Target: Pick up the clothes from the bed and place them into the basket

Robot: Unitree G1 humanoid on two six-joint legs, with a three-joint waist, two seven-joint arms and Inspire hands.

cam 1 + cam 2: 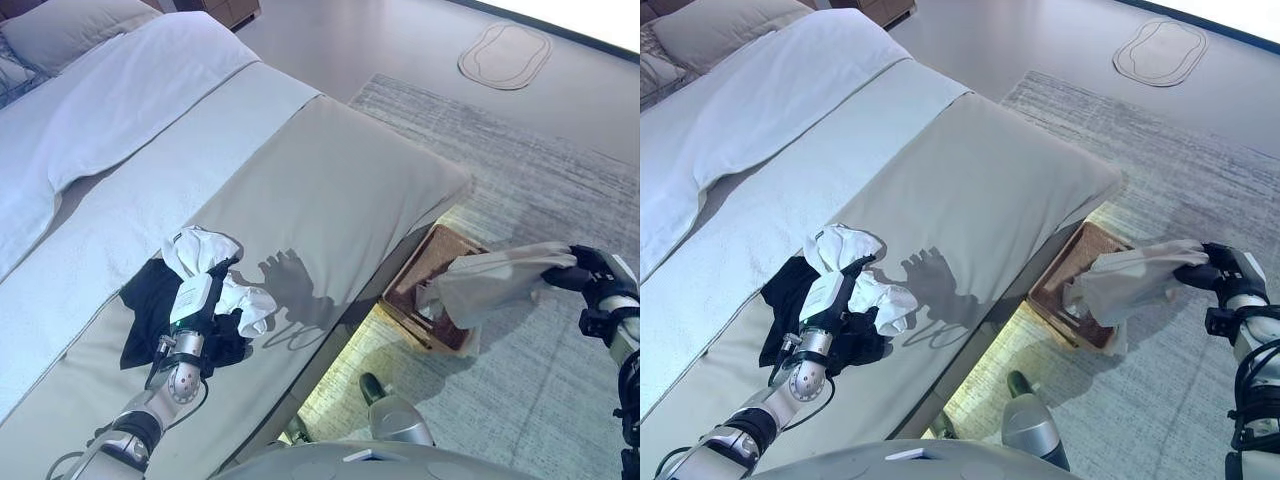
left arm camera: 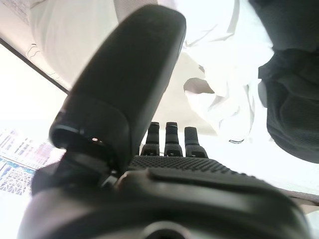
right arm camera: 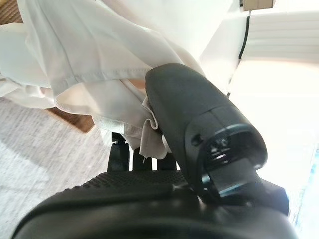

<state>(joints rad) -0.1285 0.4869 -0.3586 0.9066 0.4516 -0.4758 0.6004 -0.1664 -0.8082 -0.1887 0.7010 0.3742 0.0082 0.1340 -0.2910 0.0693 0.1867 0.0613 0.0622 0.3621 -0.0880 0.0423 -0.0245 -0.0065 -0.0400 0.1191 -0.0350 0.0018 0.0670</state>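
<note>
Cloth pale, crumpled, pinched in right hand over basket.

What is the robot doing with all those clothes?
It is tidying clothes off the bed. Its right hand is pinching a pale beige cloth garment and holding it over the brown woven basket on the floor beside the bed. Its left hand is open above the bed at the crumpled white garment, which lies on a black garment. Those two are not in the basket yet.
</note>
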